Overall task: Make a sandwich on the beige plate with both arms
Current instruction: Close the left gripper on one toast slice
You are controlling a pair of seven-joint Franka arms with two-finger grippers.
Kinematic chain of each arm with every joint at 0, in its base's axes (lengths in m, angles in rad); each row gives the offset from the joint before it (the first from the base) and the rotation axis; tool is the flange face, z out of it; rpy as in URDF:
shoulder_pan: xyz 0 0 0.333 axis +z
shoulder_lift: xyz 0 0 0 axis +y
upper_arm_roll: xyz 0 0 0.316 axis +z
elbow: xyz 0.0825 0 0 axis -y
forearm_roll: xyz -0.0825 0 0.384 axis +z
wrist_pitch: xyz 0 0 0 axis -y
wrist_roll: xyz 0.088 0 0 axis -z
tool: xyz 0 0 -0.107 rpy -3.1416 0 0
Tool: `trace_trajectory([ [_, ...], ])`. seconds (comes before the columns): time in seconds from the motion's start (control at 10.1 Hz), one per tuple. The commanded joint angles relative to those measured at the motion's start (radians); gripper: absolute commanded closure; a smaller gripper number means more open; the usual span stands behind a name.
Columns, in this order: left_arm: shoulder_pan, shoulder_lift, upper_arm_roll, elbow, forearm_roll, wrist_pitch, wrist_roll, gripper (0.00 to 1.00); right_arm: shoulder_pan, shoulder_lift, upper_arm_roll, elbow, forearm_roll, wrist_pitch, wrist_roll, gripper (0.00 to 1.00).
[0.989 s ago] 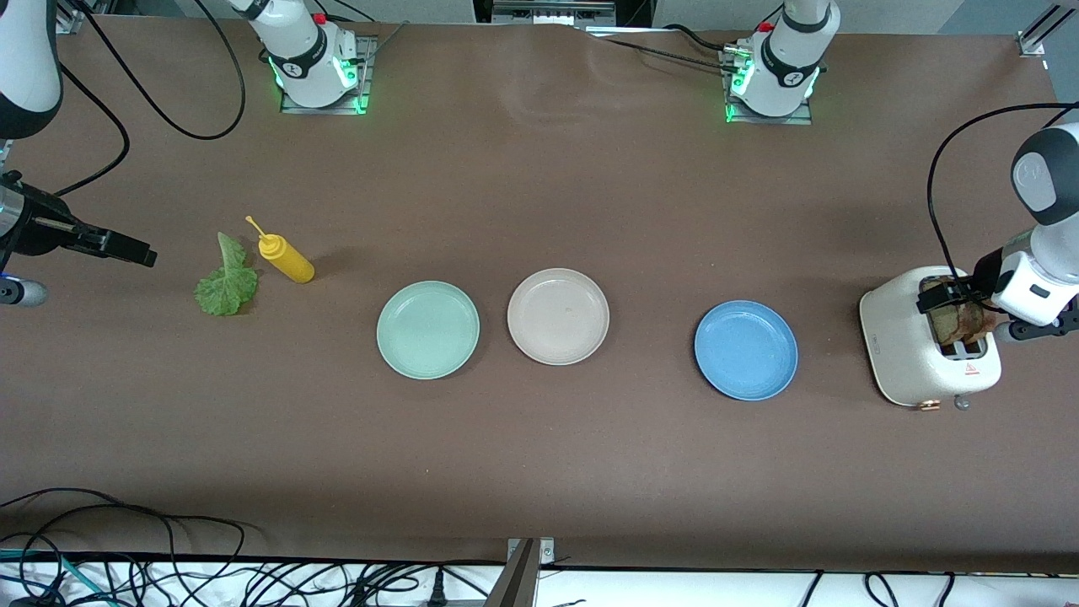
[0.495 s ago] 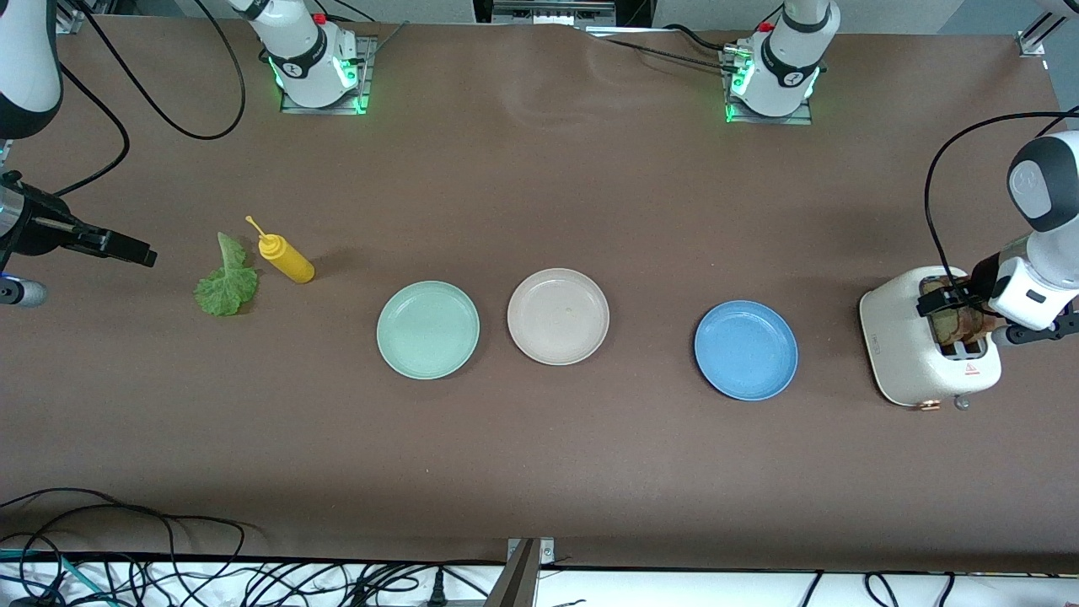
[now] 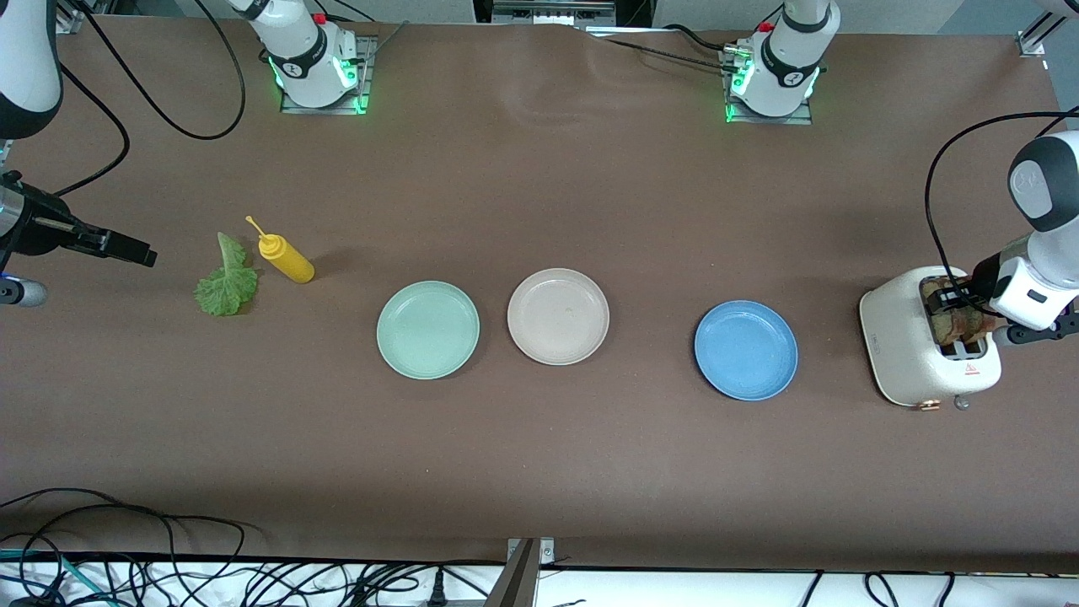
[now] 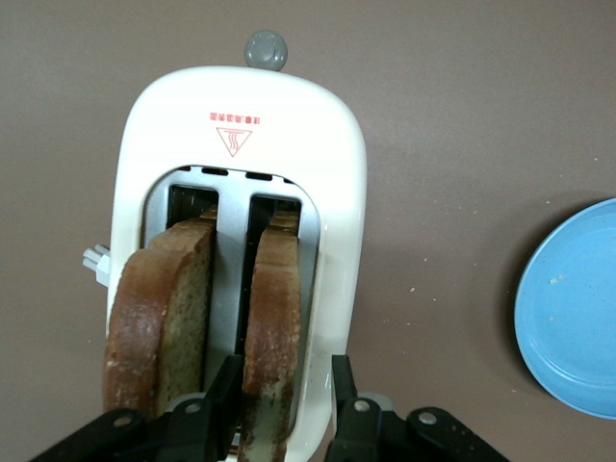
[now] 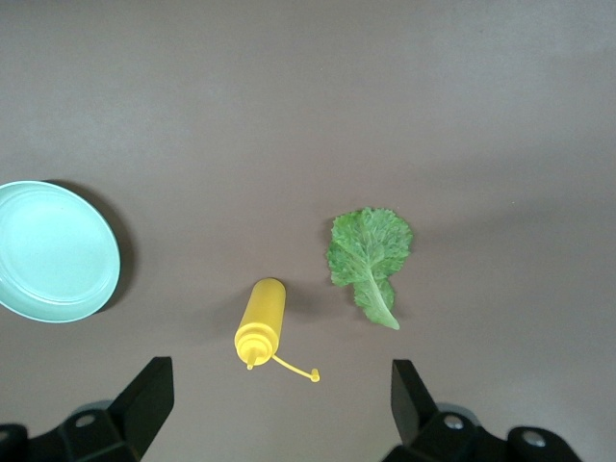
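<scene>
Since a second ago my left gripper (image 4: pixel 279 404) has sunk onto the white toaster (image 3: pixel 915 358) and narrowed its fingers around one bread slice (image 4: pixel 274 318), not yet touching its crust; the second bread slice (image 4: pixel 159 327) stands in the neighbouring slot. My right gripper (image 5: pixel 279 409) waits spread wide over the table, above the lettuce leaf (image 3: pixel 226 282) and yellow squeeze bottle (image 3: pixel 285 257). The beige plate (image 3: pixel 558 316) sits bare between the mint green plate (image 3: pixel 428 330) and the blue plate (image 3: pixel 746 350).

Round beige plate (image 3: pixel 558 316), bare; brown bread slices (image 4: pixel 274 318) upright in toaster (image 4: pixel 327 154); lettuce leaf (image 3: pixel 226 282) flat.
</scene>
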Motion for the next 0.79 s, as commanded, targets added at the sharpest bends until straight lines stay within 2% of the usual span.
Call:
trace_trajectory([
  [0.0, 0.004, -0.008, -0.004, -0.002, 0.023, 0.004, 0.009, 0.71, -0.002, -0.002, 0.004, 0.007, -0.013, -0.016, 0.007, 0.00],
  [0.2, 0.004, -0.012, -0.002, -0.002, 0.023, -0.002, 0.010, 0.98, -0.002, -0.002, 0.004, 0.007, -0.013, -0.016, 0.007, 0.00],
  [0.4, 0.004, -0.026, -0.002, -0.001, 0.023, -0.023, 0.013, 1.00, -0.002, -0.002, 0.004, 0.007, -0.011, -0.016, 0.009, 0.00],
  [0.69, 0.001, -0.126, 0.007, 0.013, 0.023, -0.127, 0.042, 1.00, -0.002, -0.002, 0.004, 0.005, -0.011, -0.016, 0.007, 0.00],
])
